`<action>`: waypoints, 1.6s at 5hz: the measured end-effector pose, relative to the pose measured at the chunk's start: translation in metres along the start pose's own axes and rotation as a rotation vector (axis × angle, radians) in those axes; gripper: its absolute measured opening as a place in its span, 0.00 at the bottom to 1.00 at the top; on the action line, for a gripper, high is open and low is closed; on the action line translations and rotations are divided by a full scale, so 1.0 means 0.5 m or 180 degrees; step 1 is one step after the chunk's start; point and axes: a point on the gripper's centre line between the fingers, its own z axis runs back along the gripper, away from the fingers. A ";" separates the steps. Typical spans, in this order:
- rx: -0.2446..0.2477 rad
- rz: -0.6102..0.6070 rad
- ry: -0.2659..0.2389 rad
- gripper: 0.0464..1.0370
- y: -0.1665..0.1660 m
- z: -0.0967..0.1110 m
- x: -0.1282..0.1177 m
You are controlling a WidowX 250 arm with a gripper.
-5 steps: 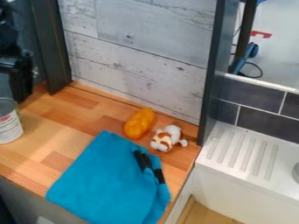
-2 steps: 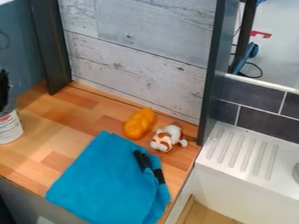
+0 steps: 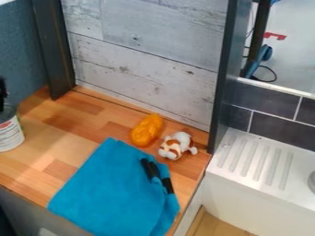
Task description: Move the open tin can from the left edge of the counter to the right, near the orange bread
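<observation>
Can (image 3: 10, 134) at the left edge of the surface (image 3: 77, 108) is partly cut off, its top hard to make out beneath the black gripper (image 3: 3, 94). Most of the gripper is cut off too; I cannot tell if it is apart, together or touching the can. What shows hangs roughly upright. Blue cloth (image 3: 111, 184) lies nearer the camera, black-handled item (image 3: 148, 169) partly hidden in its folds.
</observation>
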 end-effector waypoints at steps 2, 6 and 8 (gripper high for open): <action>0.0071 0.0358 0.0129 0.96 0.011 -0.028 0.022; 0.0089 0.0977 -0.0006 0.96 0.015 -0.044 0.046; 0.0010 0.1100 0.0003 0.96 0.002 -0.052 0.047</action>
